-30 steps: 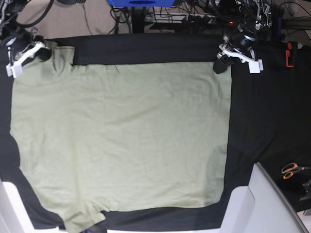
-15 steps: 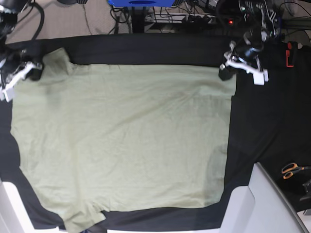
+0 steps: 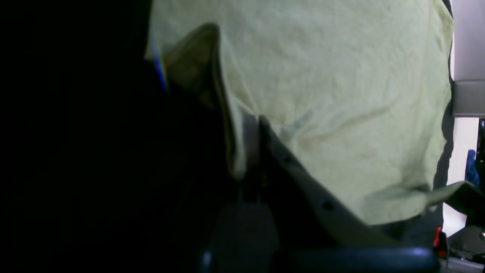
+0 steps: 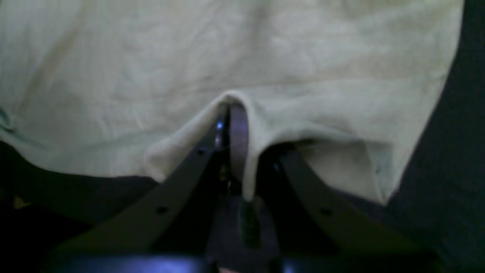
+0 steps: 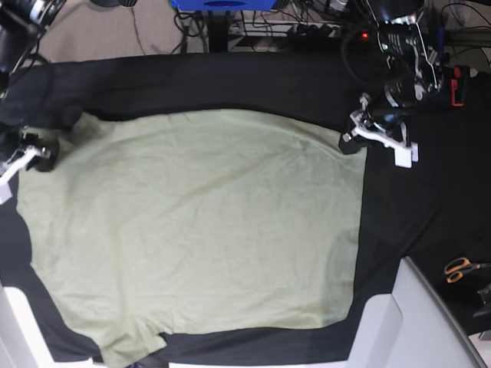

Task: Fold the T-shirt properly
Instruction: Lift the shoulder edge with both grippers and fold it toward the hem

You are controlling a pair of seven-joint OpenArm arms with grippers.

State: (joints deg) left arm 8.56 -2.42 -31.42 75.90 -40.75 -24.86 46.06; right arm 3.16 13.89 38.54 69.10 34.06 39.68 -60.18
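**Folding the far edge forward, both corners pinched**

Starting at the near, lower edge of the base view, the T-shirt (image 5: 192, 230) lies spread flat over a large black cloth (image 5: 414, 199) that covers the surface; one sleeve pokes out at the lower left of the frame. At the lower right, well apart from the garment, orange-handled scissors (image 5: 460, 268) rest on the cloth.

Farther up, the shirt's far edge is lifted at both ends. At the upper right of the frame the left gripper (image 5: 360, 138) is clenched on the shirt's corner; its wrist view shows the fabric's edge drawn between the closed jaws and a loose flap hanging beside them. At the left edge of the frame the right gripper (image 5: 38, 157) is likewise clamped on the opposite corner, and its wrist view shows a ridge of cloth puckered up between the jaws.

The shirt looks light, thin and limp, judging by its fine wrinkles and the way it drapes. It will likely sag between the two holds and slide easily over the cloth, so corners or hems, taken as a matched pair and kept taut, seem the best places to grip.
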